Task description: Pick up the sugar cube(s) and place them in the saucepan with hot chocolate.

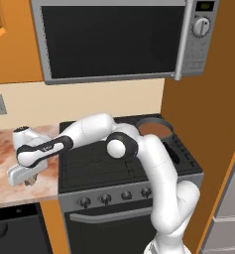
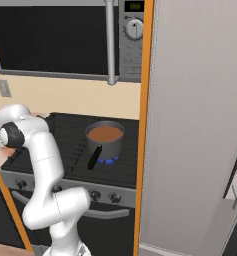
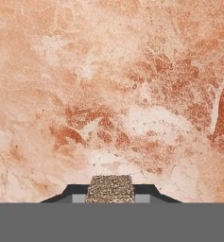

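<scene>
Between your fingertips sits the sugar cube [image 3: 110, 188], gripper [image 1: 30, 180] clamped on it just above the marbled counter [image 3: 108, 94], low over its left stretch. You've got a light, brittle, grainy lump: I'd expect it to crumble if squeezed harder, so keep the flat opposite faces pinched. Saucepan with hot chocolate [image 2: 105, 138] is well off to the hand's side, on a lit stove [image 2: 65, 145] burner. Cube's lower part is cut off in hand view, and the pads are barely visible

Speckled tan sugar cube [image 3: 110, 189] between the gripper [image 3: 110, 194] tips, above marbled orange counter [image 3: 108, 85].
</scene>
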